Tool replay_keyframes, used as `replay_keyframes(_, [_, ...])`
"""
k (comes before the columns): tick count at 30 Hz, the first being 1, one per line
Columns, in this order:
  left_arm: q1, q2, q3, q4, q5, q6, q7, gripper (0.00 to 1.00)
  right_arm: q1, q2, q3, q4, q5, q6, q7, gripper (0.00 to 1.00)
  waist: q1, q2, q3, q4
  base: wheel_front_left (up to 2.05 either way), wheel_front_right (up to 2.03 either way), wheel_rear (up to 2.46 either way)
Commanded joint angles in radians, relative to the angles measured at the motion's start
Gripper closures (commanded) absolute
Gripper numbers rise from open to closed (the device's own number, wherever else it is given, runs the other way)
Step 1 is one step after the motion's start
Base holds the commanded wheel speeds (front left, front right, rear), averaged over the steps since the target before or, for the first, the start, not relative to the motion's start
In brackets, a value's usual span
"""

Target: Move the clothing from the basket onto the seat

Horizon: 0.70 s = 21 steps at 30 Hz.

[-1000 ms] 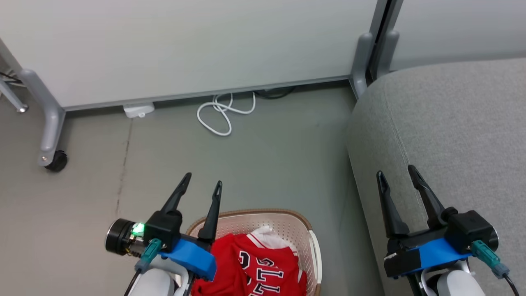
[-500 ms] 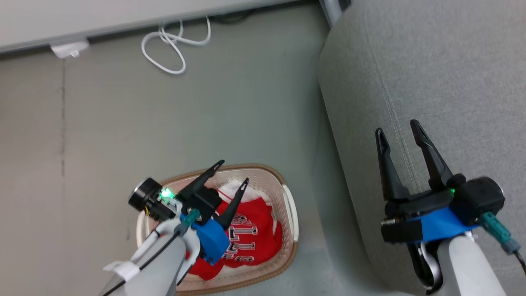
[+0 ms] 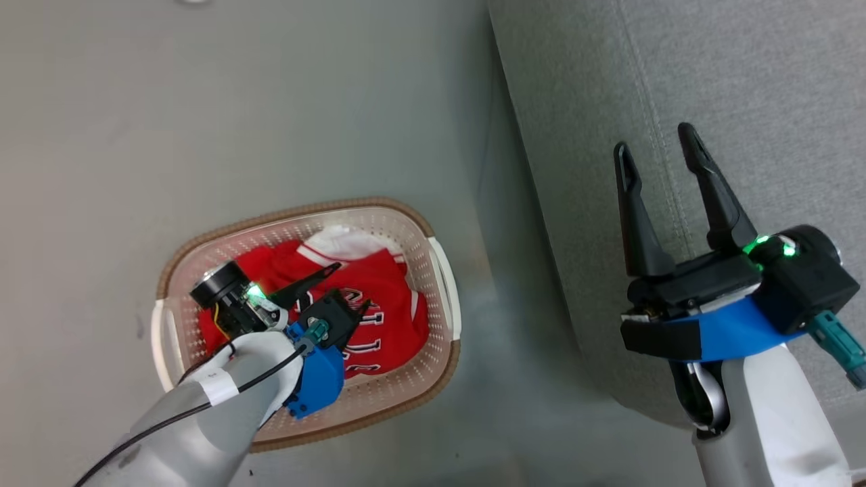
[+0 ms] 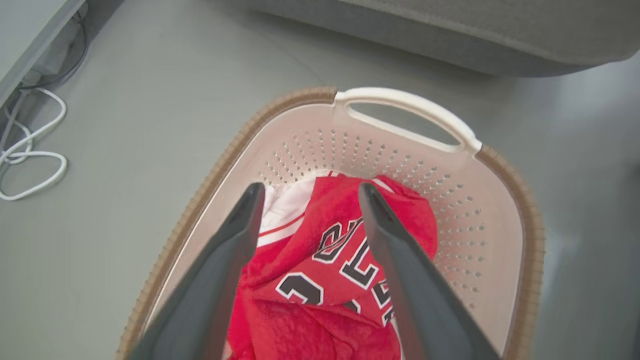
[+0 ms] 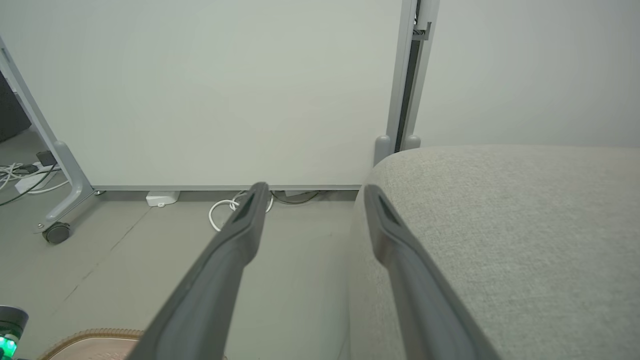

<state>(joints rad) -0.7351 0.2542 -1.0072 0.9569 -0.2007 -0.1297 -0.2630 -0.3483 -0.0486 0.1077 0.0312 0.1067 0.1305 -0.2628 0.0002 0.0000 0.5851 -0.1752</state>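
Observation:
The cream basket (image 3: 291, 211) with its brown rim stands on the floor left of the seat (image 3: 744, 101). Inside it lies the red clothing (image 3: 389, 287) with white trim and black-and-white lettering. My left gripper (image 3: 350, 287) is above the basket, open, its fingers over the lettered garment. In the left wrist view the left gripper (image 4: 311, 187) points at the clothing (image 4: 340, 260), with the basket's handle (image 4: 400, 97) beyond. My right gripper (image 3: 653, 138) hangs open and empty over the seat's left edge. The right gripper (image 5: 315, 189) spans the edge of the seat (image 5: 500, 225).
Grey floor surrounds the basket. A white cable (image 5: 225, 212) coils at the foot of a pale partition wall, and a partition leg with a caster (image 5: 57, 232) stands far left. The cable (image 4: 30, 160) lies well away from the basket. The seat's side (image 4: 450, 30) rises just past the basket.
The head camera has tilted down, shifting the whole picture. My left gripper has dropped toward the clothing but is still above the basket. The right gripper stays open.

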Motion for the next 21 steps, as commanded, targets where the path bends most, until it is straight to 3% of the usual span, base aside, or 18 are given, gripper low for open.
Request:
replay_keyframes(1, [-0.031,0.005,-0.032,0.030,-0.015,0.000,-0.002,0.00,-0.026,-0.003,0.004,-0.012,-0.002,0.000,-0.003,0.00,-0.0002,0.0000,0.030,0.004,0.00,0.00,0.00])
replay_keyframes(10, [-0.160,0.028,-0.254,0.161,-0.079,0.000,0.049,0.00,-0.082,-0.003,0.021,-0.070,-0.018,0.000,-0.003,0.00,-0.0002,0.0000,0.179,-0.020,0.00,0.00,0.00])
replay_keyframes(21, [-0.220,0.013,-0.276,0.211,0.125,0.000,0.135,0.00,-0.120,-0.003,0.040,-0.125,-0.031,0.000,-0.003,0.00,-0.0002,0.0000,0.302,-0.027,0.00,0.00,0.00])
